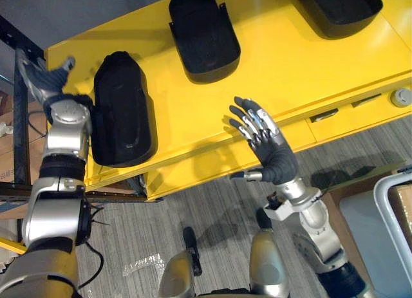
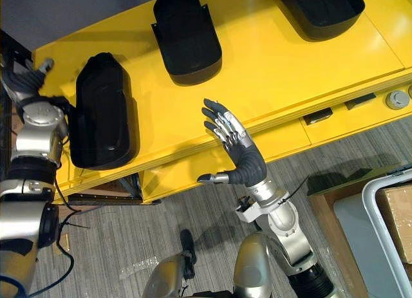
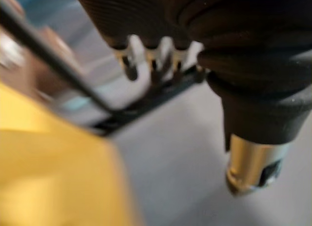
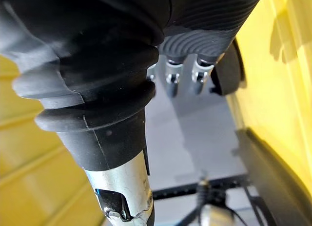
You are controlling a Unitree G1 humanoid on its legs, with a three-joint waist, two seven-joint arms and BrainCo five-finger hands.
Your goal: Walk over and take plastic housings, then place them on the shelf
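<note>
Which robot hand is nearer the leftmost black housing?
Left. The left hand is just beside the housing, at its left; the right hand is open, farther off to its right.

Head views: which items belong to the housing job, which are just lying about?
Job: left housing, middle housing, right housing, yellow table, left hand, right hand.
Lying about: grey knob, cardboard box, plastic scrap on floor.

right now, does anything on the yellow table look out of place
Nothing is spilled or damaged. One oddity: the leftmost black plastic housing lies with its near end right at the yellow table's front edge, while the middle housing and right housing sit further back. The left hand and right hand are open, holding nothing.
</note>
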